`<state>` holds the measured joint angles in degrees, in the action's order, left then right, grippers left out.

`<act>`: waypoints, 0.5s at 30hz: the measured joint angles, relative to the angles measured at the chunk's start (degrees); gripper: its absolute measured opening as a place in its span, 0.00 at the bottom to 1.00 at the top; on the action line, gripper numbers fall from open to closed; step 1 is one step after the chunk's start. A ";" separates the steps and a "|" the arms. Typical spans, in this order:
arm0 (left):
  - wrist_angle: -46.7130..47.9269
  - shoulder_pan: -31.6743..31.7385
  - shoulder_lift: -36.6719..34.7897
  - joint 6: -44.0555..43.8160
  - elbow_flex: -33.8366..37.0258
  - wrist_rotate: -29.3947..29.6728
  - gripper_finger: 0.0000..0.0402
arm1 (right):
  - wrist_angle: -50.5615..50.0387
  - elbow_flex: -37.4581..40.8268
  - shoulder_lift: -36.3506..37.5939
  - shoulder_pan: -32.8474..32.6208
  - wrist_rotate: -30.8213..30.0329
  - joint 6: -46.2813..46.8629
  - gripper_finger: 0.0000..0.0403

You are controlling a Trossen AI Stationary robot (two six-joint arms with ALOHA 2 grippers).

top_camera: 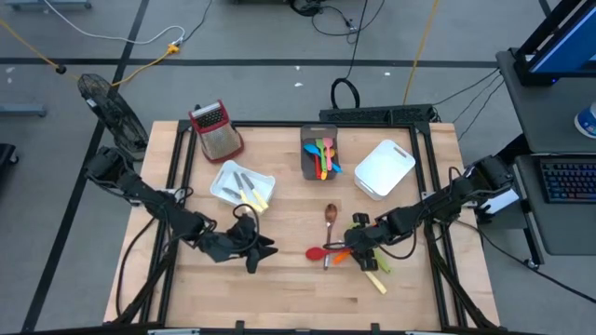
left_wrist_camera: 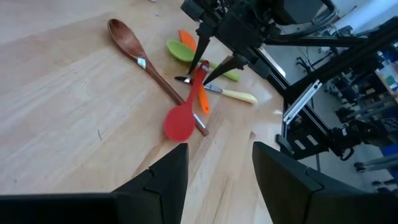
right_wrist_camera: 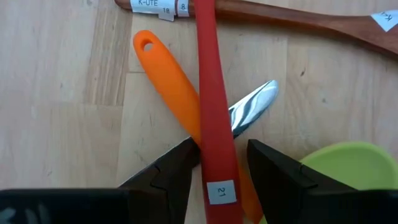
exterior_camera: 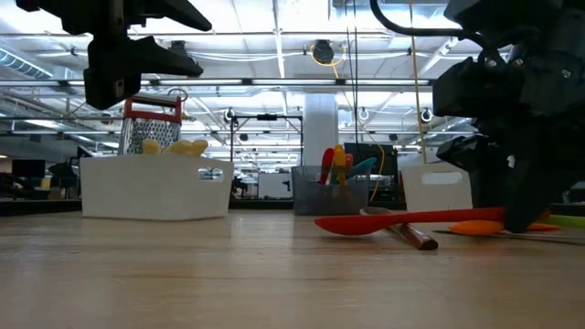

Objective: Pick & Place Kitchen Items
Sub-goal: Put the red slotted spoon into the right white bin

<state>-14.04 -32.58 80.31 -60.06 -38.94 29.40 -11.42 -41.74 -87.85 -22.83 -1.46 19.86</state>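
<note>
A red spoon (top_camera: 321, 251) lies near the table's front, with its bowl (left_wrist_camera: 180, 123) on the wood and its handle (right_wrist_camera: 210, 93) crossing an orange utensil (right_wrist_camera: 165, 74), a metal blade (right_wrist_camera: 255, 106) and a brown wooden spoon (left_wrist_camera: 134, 50). A green spoon (right_wrist_camera: 345, 168) and a cream-handled knife (left_wrist_camera: 236, 94) lie close by. My right gripper (right_wrist_camera: 221, 146) is open and points steeply down, with one finger on each side of the red handle near its free end. My left gripper (top_camera: 256, 251) hovers open and empty to the left of the pile. My right gripper straddles the red spoon's handle near its labelled free end (right_wrist_camera: 219, 186), coming from above with the fingers across it. One finger (right_wrist_camera: 180, 165) stands right at the handle's edge, and a gap shows beside the other finger. I cannot tell whether either finger touches it.
A white bin (top_camera: 242, 186) with cream-handled cutlery sits left of centre. A grey bin (top_camera: 319, 154) of coloured utensils stands at the back, with another white bin (top_camera: 384, 169) to its right. A red-topped grater (top_camera: 216, 130) stands at the far left. Bare wood lies along the near edge.
</note>
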 joint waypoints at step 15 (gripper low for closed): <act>0.04 1.45 0.02 1.57 0.00 -1.51 0.45 | 0.00 0.00 0.00 0.02 4.77 0.00 0.25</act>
<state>-14.01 -31.14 80.34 -58.49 -38.94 27.89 -11.42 -41.74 -87.85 -22.81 3.31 19.86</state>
